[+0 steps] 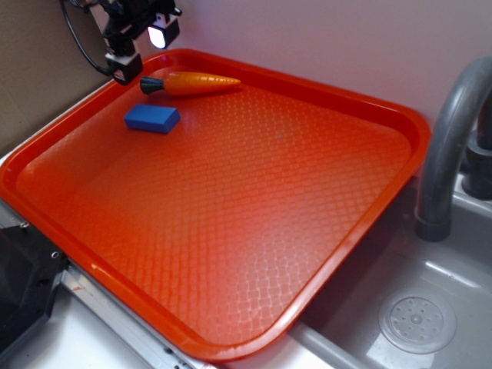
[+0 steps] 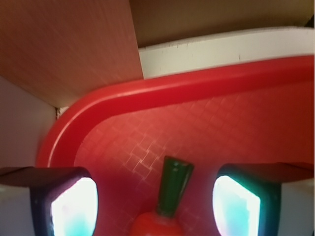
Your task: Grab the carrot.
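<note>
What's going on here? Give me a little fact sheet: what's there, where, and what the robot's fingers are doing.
surface: orange tray beside a sink
carrot: lying on its side near the tray's far corner, green top toward the gripper
blue block: flat on the tray, just in front of the carrot, apart from it
gripper: above the carrot's green end
fingers: open, one on each side of the green top, not touching it
grasp: not yet made
</note>
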Available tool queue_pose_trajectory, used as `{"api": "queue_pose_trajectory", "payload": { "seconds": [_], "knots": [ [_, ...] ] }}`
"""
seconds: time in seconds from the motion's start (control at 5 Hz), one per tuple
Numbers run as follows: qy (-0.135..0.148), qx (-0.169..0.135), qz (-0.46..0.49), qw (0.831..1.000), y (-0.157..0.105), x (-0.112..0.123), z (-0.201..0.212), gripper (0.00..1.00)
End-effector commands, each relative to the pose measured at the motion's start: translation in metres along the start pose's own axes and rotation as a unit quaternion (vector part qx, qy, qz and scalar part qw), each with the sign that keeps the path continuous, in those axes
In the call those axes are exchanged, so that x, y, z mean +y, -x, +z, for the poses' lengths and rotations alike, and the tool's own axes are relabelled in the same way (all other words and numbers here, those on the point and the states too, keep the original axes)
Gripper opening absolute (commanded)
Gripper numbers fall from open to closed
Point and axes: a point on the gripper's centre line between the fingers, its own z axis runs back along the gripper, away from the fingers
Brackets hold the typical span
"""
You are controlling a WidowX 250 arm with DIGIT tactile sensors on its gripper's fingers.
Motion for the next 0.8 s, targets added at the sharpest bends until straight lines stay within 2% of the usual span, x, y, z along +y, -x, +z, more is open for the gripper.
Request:
{"api": "queue_pose_trajectory", "payload": {
  "seconds": [0.0, 0.4, 0.6],
  "knots": [
    [0.018, 0.022, 0.006, 1.0, 0.02, 0.009, 0.008, 1.0],
    [-0.012, 0.008, 0.008, 1.0, 0.023, 0.01, -0.012, 1.0],
    [-0.01, 0.006, -0.006, 1.0, 0.028, 0.01, -0.013, 1.0]
  ]
}}
